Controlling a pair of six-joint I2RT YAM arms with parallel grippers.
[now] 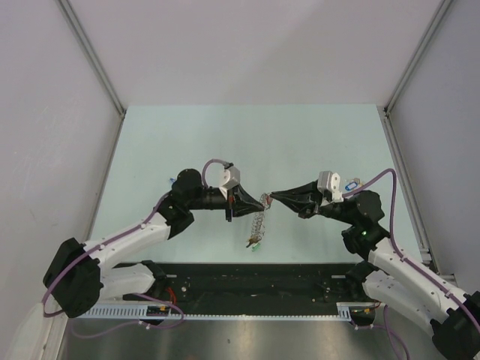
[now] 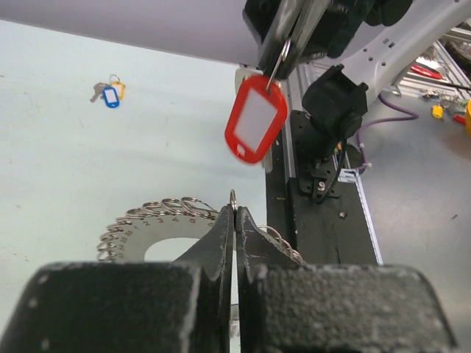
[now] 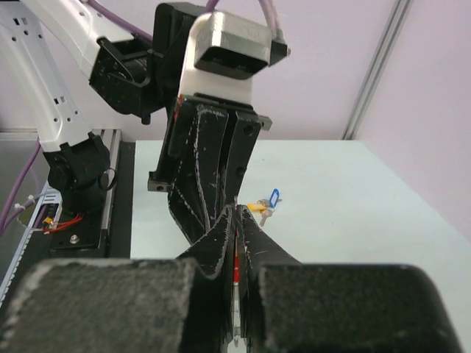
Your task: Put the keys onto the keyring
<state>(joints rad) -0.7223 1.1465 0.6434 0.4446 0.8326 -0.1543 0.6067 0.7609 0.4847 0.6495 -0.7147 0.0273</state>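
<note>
In the left wrist view the lower part of the keyring [image 2: 147, 219] was hidden behind the left gripper [image 2: 234, 212], and the right gripper [image 2: 282, 45] was cut off by the top edge. The red-headed key [image 2: 255, 118] was blurred, its blade unseen. From above, the small pieces [image 1: 253, 244] at the ring's lower end could not be made out. The blue and yellow keys [image 3: 266, 203] were partly covered in the right wrist view.

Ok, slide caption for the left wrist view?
Left gripper pinches the keyring; right gripper above holds a red key tag.
</note>
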